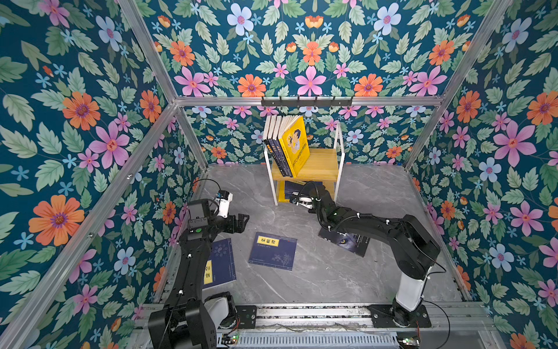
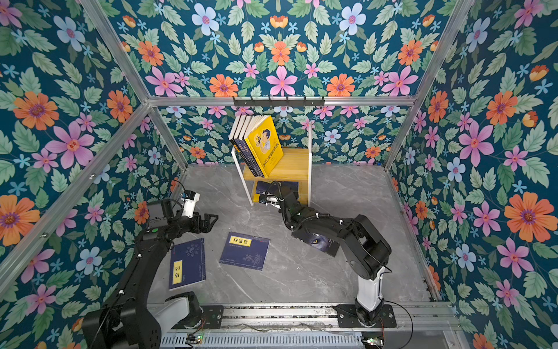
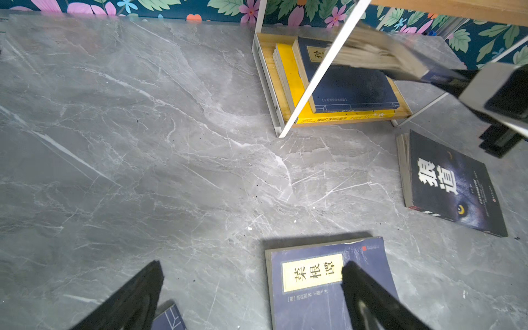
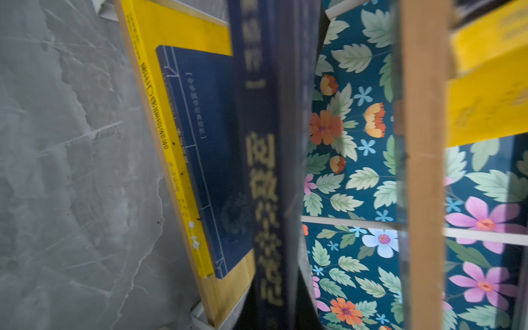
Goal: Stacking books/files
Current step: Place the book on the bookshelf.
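Note:
My right gripper (image 4: 275,303) is shut on a navy book (image 4: 263,171) by its spine. In the left wrist view this book (image 3: 380,54) hangs tilted inside the rack's lower shelf, above a navy book (image 3: 351,85) that lies on a yellow one (image 3: 291,80). Several books (image 1: 290,145) lean upright on the upper shelf. On the table lie a navy book with a yellow label (image 1: 273,250), another navy one (image 1: 222,263) partly under my left arm, and a black wolf-eye book (image 1: 347,241). My left gripper (image 1: 241,222) hovers open and holds nothing.
The white-framed rack (image 1: 338,145) with wooden shelves stands at the back wall. Floral walls and aluminium posts close in the grey marble table (image 1: 377,272). A black hook rail (image 1: 306,101) hangs above the rack. My right arm stretches over the wolf-eye book.

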Robot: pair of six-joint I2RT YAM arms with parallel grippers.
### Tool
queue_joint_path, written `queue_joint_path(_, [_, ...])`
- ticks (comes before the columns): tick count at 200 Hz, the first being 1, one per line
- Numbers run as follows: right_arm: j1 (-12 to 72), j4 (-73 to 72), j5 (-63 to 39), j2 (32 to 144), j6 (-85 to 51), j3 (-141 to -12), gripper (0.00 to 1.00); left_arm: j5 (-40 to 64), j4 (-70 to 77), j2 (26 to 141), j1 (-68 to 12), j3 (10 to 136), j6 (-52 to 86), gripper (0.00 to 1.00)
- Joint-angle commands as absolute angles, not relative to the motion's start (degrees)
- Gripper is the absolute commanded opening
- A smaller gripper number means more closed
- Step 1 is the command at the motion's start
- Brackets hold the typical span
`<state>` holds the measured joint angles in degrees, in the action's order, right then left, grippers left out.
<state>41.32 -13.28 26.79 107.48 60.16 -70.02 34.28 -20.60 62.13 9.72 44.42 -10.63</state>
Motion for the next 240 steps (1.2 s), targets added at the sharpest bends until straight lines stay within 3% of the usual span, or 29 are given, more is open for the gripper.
queue_joint_path(1, [41.35, -6.07, 22.94, 109.27, 56.44, -72.58, 0.02, 34.57, -20.22, 62.28, 9.78, 44.87, -11.11, 1.00])
queue_joint_path(32, [41.08, 2.09, 21.30, 111.57, 54.01, -76.04, 0.17, 35.08, -20.00, 62.36, 9.76, 44.63, -10.91, 1.00])
queue_joint_path(57, [41.11, 9.11, 18.59, 111.61, 51.56, -78.65, 0.42, 34.76, -20.13, 62.56, 9.76, 44.97, -10.85, 1.00])
queue_joint_path(83, [41.13, 13.76, 17.69, 111.63, 50.02, -80.50, 0.48, 35.41, -20.29, 62.74, 9.75, 44.97, -10.48, 1.00])
queue_joint_path(98, [41.05, 15.07, 16.76, 111.51, 49.24, -81.05, 0.45, 35.43, -20.39, 62.83, 9.76, 45.20, -10.38, 1.00])
queue_joint_path(122, [40.43, 16.25, 17.26, 112.45, 47.44, -82.74, 0.26, 35.69, -20.30, 62.79, 9.76, 45.09, -10.34, 1.00])
queue_joint_path(162, [39.33, 16.52, 19.12, 113.87, 46.96, -84.49, 0.08, 35.61, -20.30, 62.48, 9.73, 44.96, -10.45, 1.00])
queue_joint_path(240, [38.58, 14.08, 21.00, 117.82, 49.84, -88.99, 0.08, 35.55, -20.21, 62.84, 9.67, 45.18, -10.29, 1.00])
